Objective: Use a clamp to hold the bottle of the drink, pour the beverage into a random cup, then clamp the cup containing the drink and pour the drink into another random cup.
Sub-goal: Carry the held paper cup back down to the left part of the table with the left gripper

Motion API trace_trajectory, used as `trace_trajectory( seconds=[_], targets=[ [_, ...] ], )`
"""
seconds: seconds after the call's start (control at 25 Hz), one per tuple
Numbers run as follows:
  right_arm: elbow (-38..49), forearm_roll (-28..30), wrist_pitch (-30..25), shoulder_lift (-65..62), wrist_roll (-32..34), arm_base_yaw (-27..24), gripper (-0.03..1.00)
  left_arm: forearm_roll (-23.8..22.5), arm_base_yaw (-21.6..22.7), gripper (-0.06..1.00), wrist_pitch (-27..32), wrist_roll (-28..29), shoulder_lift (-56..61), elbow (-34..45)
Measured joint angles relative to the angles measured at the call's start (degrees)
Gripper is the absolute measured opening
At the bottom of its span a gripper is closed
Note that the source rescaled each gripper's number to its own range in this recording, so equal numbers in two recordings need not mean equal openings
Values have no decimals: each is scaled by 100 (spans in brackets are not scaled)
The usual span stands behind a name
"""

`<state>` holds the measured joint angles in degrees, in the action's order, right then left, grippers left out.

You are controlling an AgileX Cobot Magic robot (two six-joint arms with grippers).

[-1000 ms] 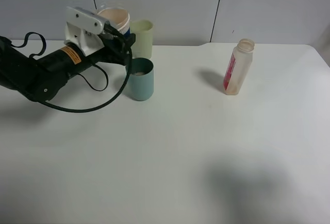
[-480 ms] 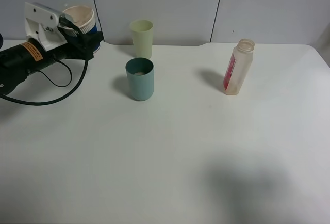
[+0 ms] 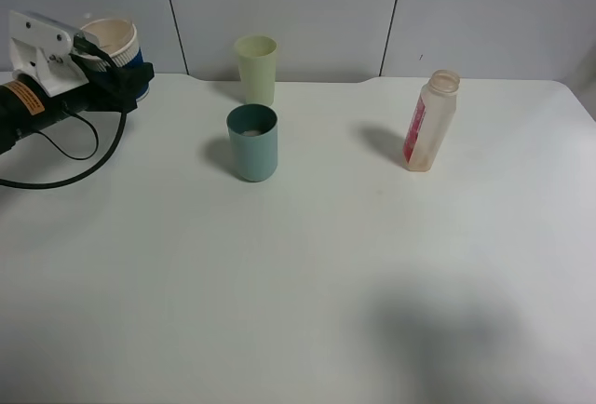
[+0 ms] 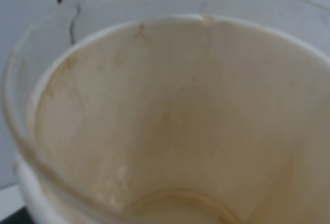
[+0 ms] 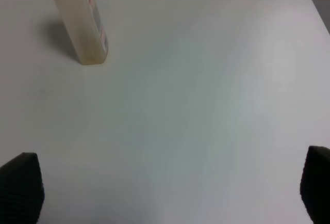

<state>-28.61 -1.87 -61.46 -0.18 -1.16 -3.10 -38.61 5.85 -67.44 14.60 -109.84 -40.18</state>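
Far left of the table [image 3: 307, 311], the left gripper [image 3: 119, 67] has its jaws clamped on the blue-and-white cup [image 3: 114, 43], held upright off the surface (wrist cam shows its tan, stained inside [image 4: 175, 131]). Teal tumbler [image 3: 252, 141] stands near centre-left w/ the pale yellow-green tumbler [image 3: 255, 68] just behind it. Bottle [image 3: 429, 121] stands upright far right, untouched. Right gripper [image 5: 165, 190]: fingertips [image 5: 20, 185] spread wide, holding nothing.

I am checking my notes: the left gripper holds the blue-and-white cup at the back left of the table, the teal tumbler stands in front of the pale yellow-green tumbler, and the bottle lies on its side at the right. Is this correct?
One detail is wrong. The bottle does not lie on its side: the exterior high view shows it standing upright at the right. The rest holds: the left gripper holds the blue-and-white cup at the back left, and the teal tumbler stands in front of the pale yellow-green tumbler.
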Motion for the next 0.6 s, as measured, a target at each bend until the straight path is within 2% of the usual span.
trace_trajectory(
  seconds=[0.2,0.32,0.6],
  targets=[
    [0,0,0,0,0,0,100,83,84,0,-15,14,-187,0],
    [0,0,0,0,0,0,100,381,84,0,-97,-61,-430,1],
    [0,0,0,0,0,0,100,951,84,0,-137,-734,-646,1]
  ],
)
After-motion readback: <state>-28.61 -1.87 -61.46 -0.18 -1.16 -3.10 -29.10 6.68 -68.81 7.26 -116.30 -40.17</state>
